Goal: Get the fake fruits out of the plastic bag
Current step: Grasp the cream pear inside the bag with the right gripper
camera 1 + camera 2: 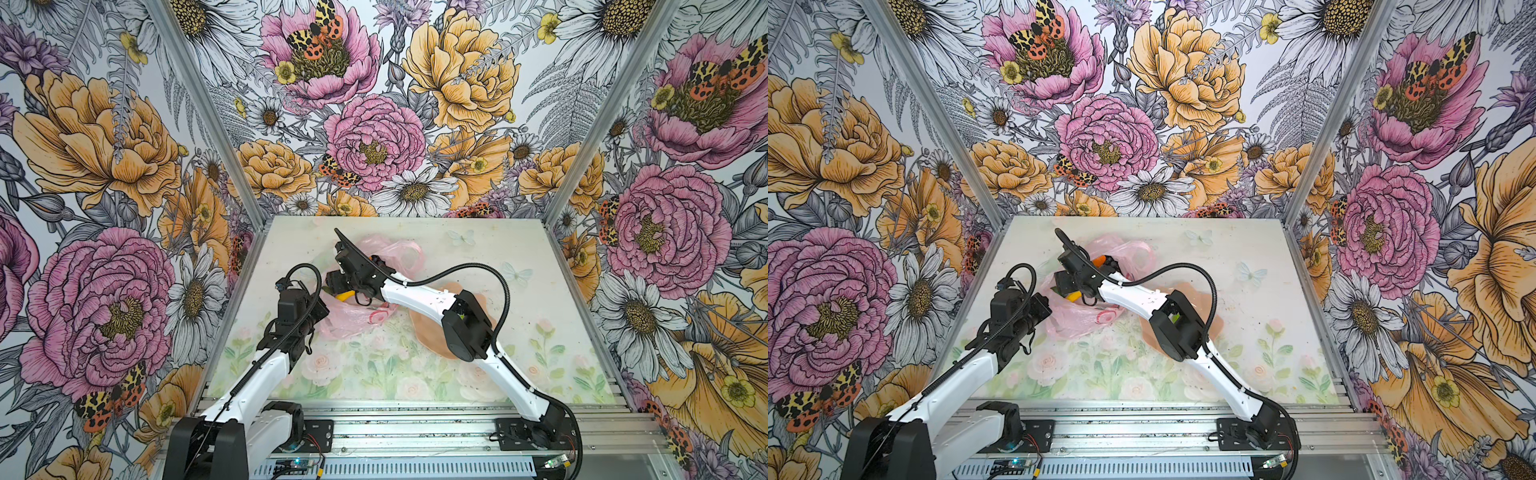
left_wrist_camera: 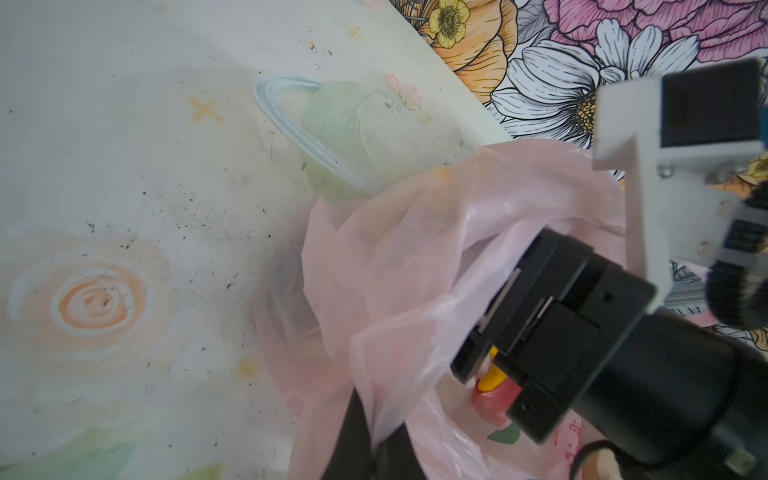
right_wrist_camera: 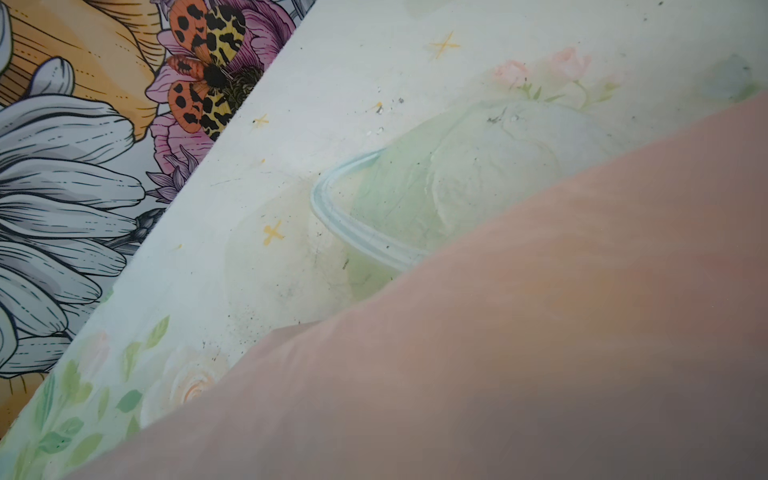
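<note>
The pale-pink plastic bag (image 1: 357, 324) (image 1: 1075, 328) lies crumpled left of the table's middle. My left gripper (image 2: 378, 449) is shut on a fold of the bag's rim (image 2: 415, 249) and holds it up; in a top view it sits at the bag's left edge (image 1: 322, 309). My right gripper (image 2: 494, 368) reaches inside the bag's mouth, and its two black fingers open near a yellow banana (image 2: 490, 380) (image 1: 345, 296) (image 1: 1073, 296). An orange fruit (image 1: 1099, 260) shows beside the right wrist. Pink bag film (image 3: 540, 332) covers the right wrist view and hides that gripper there. A red fruit also shows in the bag.
A peach scalloped plate (image 1: 428, 328) (image 1: 1204, 307) lies right of the bag, mostly under the right arm's elbow. Flowered walls close in the table (image 1: 498, 270) on three sides, and the back wall runs close to the bag. A metal rail (image 1: 415, 424) with both arm bases crosses the front edge.
</note>
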`<state>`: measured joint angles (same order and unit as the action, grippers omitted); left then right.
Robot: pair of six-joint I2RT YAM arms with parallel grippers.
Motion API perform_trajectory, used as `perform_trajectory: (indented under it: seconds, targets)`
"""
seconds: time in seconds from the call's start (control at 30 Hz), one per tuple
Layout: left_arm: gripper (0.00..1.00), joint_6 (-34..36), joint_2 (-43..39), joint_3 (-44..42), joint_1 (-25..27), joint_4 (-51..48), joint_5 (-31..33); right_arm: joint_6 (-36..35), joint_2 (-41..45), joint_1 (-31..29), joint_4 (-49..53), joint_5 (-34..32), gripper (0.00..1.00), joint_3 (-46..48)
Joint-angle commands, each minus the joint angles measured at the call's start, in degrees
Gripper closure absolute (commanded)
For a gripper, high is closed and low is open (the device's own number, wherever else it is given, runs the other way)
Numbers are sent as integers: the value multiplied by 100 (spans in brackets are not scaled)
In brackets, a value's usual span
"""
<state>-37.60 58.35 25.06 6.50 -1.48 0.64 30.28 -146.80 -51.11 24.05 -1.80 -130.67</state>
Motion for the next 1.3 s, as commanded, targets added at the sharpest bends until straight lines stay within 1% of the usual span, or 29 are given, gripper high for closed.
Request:
perform_trajectory:
  seconds: [0.0, 0.13, 0.33, 0.63, 0.77, 1.13, 1.27]
  targets:
    - [100, -87, -54, -59, -10, 42, 129, -118, -142, -67, 148, -560, 29, -181]
    - [100, -98, -62, -51, 16, 62, 95, -37, -288, -67, 161, -567, 28, -227]
    - [100, -63, -87, -36, 35, 16, 156, 146, -690, -74, 262, -173, 27, -644]
    - [100, -32, -113, -10, 42, -42, 186, 304, -938, -92, 293, -74, 27, -809]
    - [100, -35, -173, -10, 37, -80, 180, 309, -947, -97, 321, -128, 29, -798]
    - [100, 8, -124, -36, 35, -41, 300, 250, -206, -120, 333, -155, 37, -510]
    - [100, 6, -60, -36, 19, -10, 287, 215, 190, -124, 317, -171, 39, -202]
